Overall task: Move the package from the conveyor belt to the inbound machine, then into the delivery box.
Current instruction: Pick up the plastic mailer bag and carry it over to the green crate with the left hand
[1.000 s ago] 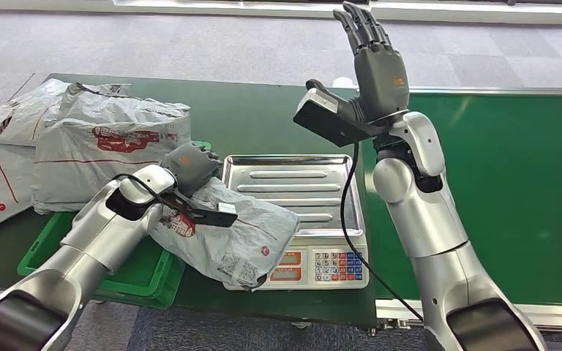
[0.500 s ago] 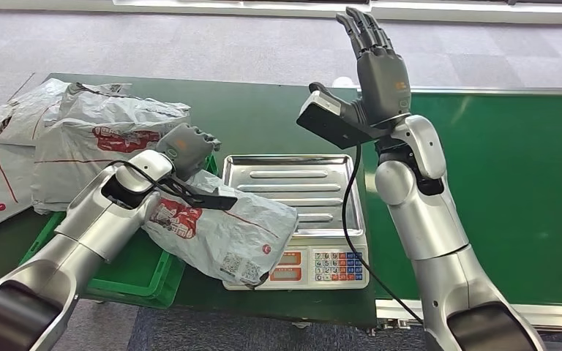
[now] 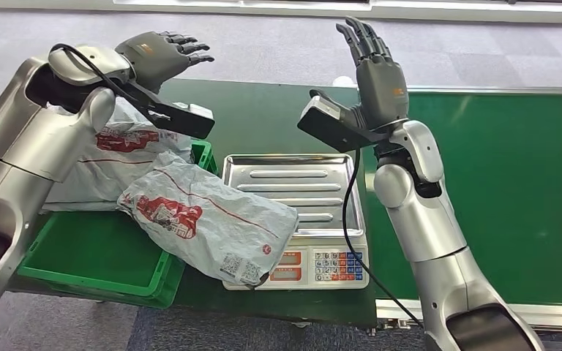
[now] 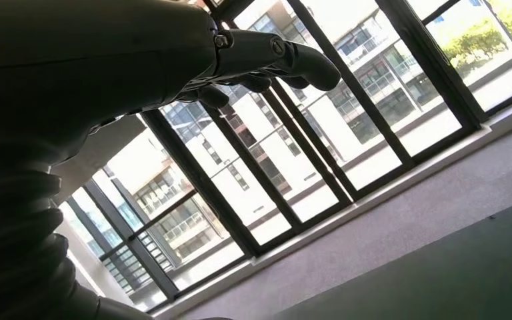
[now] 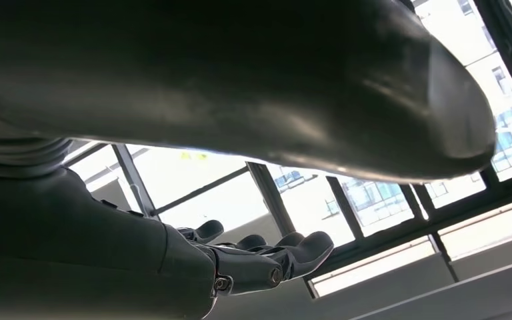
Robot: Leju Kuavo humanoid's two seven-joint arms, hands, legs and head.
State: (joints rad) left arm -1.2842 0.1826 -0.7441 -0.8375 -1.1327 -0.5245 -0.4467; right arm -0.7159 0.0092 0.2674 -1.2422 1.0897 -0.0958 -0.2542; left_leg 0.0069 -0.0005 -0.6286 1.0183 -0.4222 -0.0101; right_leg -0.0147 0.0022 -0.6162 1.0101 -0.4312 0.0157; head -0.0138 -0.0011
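Now the grey package (image 3: 208, 223) with its red label lies across the scale's (image 3: 304, 212) left edge and the green crate's (image 3: 88, 256) corner; left hand (image 3: 162, 55) and right hand (image 3: 375, 69) hover raised, fingers spread, holding nothing

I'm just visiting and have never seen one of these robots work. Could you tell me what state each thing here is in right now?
left hand: raised, open, holding nothing
right hand: raised upright, open, empty
package: lying loose, partly on the scale, partly over the crate
scale: tray partly covered by the package
green crate: package overhanging its rim
other packages: piled behind the crate
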